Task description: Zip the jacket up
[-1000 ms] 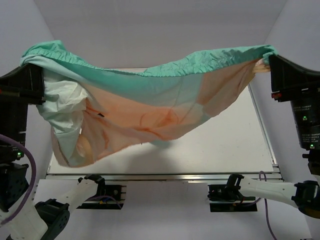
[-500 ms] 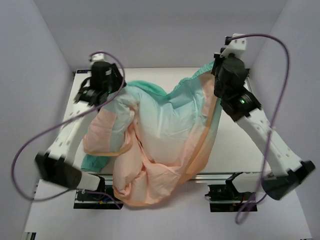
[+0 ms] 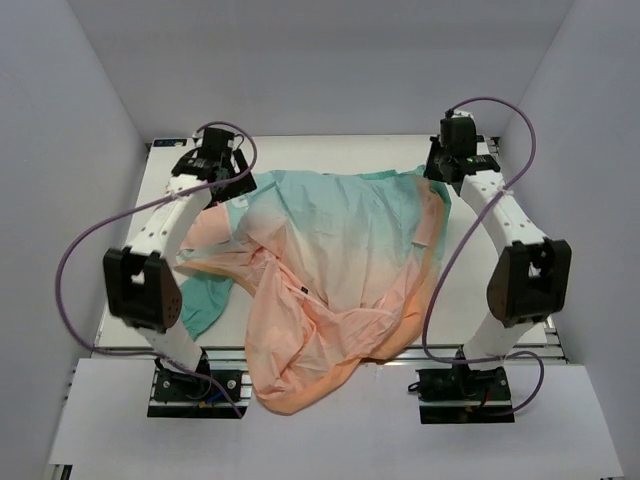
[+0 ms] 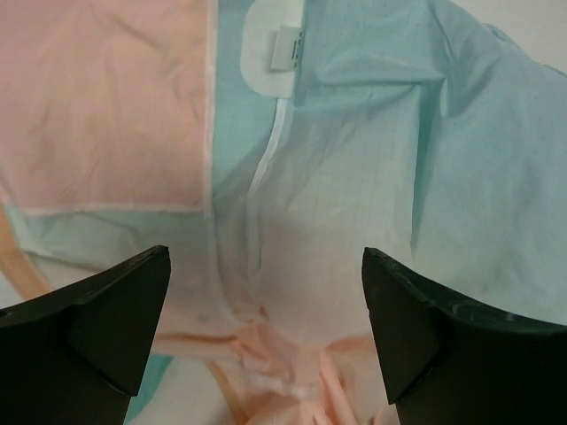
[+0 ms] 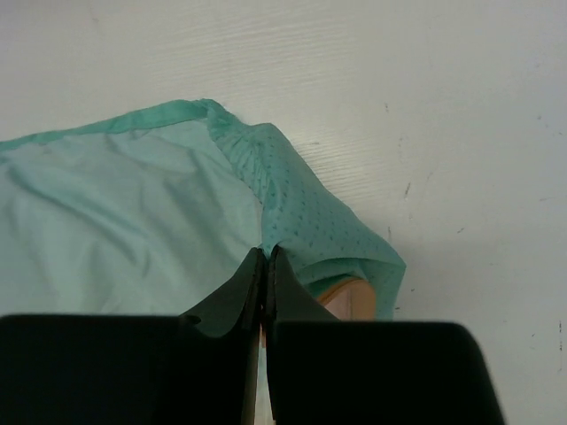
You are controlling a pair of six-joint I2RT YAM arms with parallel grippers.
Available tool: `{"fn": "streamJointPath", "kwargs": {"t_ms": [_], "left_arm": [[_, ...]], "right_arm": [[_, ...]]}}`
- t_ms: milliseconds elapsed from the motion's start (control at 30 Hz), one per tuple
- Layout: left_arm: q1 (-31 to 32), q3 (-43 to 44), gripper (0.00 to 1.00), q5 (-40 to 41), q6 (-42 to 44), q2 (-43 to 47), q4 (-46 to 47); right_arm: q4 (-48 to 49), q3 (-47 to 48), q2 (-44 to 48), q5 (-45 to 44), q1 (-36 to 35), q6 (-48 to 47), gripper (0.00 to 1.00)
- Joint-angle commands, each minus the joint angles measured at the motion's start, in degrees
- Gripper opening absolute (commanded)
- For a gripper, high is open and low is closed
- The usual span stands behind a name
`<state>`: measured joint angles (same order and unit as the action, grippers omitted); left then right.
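Observation:
The jacket (image 3: 330,250) lies crumpled on the white table (image 3: 330,150), teal at the far side, peach-orange toward the near edge, where a fold hangs over. My left gripper (image 3: 228,188) hovers open above the jacket's far left corner; in the left wrist view its gripper (image 4: 266,323) has nothing between the wide-apart fingers (image 4: 115,328), with the jacket (image 4: 337,159) and a white label (image 4: 275,53) lying below. My right gripper (image 3: 440,182) is shut on the teal hem at the far right corner; the right gripper (image 5: 266,258) pinches the jacket's edge (image 5: 310,221).
White walls enclose the table on the left, right and far sides. Both arms reach far forward, their cables (image 3: 90,250) looping out over the table sides. The arm bases (image 3: 190,385) sit at the near edge beside the hanging fold. Bare table (image 5: 399,88) lies beyond the right hem.
The jacket, stretched high between both grippers a second ago, has come down onto the table. My left gripper has opened and let go of it; the right stays shut on the hem.

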<state>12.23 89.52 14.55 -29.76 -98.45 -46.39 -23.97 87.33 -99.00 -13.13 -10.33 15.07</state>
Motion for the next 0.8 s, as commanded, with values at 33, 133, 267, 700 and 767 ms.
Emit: {"fn": "streamJointPath", "kwargs": {"t_ms": [33, 133, 267, 700, 767], "left_arm": [[0.3, -8.7, 0.98, -1.1, -2.1, 13.5, 1.5], [0.3, -15.1, 0.98, -1.6, -3.6, 16.5, 2.2], [0.3, -18.8, 0.98, 0.0, -6.1, 17.3, 2.2], [-15.6, -15.5, 0.98, 5.1, -13.4, 13.3, -6.2], [-19.5, -14.1, 0.98, 6.3, -14.5, 11.5, -7.3]], "right_arm": [[5.4, -4.2, 9.5, 4.2, -0.6, 0.9, 0.00], [7.3, -7.5, 10.7, 7.1, -0.6, 0.3, 0.00], [5.0, -4.5, 8.1, 12.1, -0.7, 2.8, 0.00], [13.3, 21.7, -13.6, 5.3, -23.4, 26.7, 0.00], [17.9, 23.1, -17.2, -0.4, -25.5, 33.0, 0.00]]}}
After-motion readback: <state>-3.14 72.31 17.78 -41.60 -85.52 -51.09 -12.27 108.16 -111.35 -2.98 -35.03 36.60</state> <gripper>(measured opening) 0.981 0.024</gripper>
